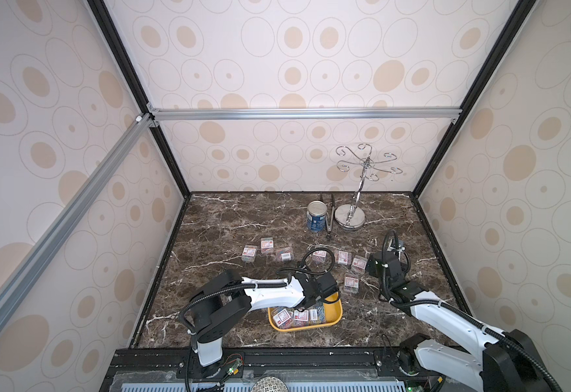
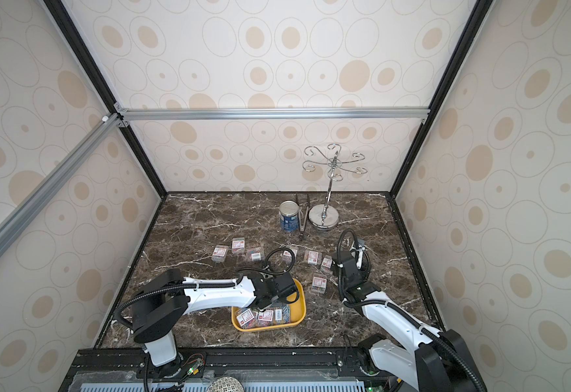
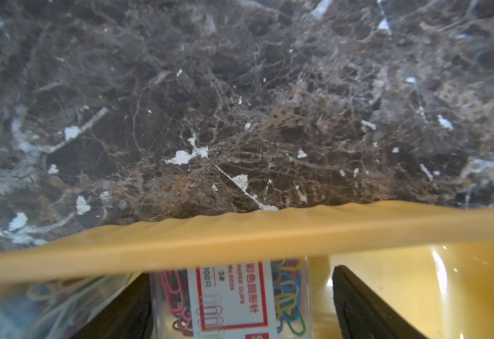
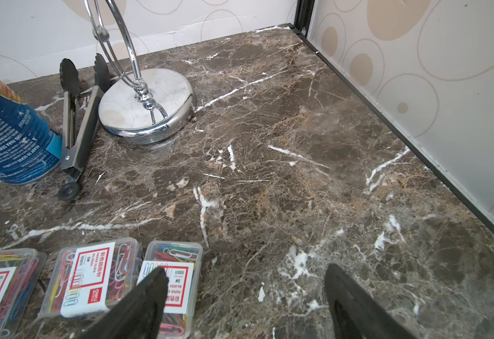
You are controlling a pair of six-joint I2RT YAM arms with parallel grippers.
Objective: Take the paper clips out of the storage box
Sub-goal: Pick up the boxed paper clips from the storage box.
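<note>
The dark marbled surface point(image 1: 230, 217) is seen in both top views. The storage box point(image 1: 334, 310) is set at its near middle, with its long axis running left to right. The left tool point(image 3: 240, 274) is lowered into the box, and its jaws are spread astride one case point(image 3: 231, 299). One finger point(image 3: 128, 311) is brought close against a side wall while the other is kept clear of it, so nothing is pinched yet. The right tool point(image 4: 245, 270) is held over bare surface at the right, jaws spread and empty, just beside cases already laid out there.

The paper clips point(image 1: 282, 317) are found in two places. About three cases are crowded into the near left part of the box. Seven are laid on the surface beyond it, three to the left and four to the right.

Each case is judged light and stiff. Its clear plastic is smooth and probably slippery. The lid could be sprung by a hard squeeze, and the loose clips inside can be expected to shift. Hold is best taken across two opposite flat side walls, at mid-length.

The case between the jaws is laid label up. Its long axis is judged to run left to right, with one long side close to the box's far wall.
</note>
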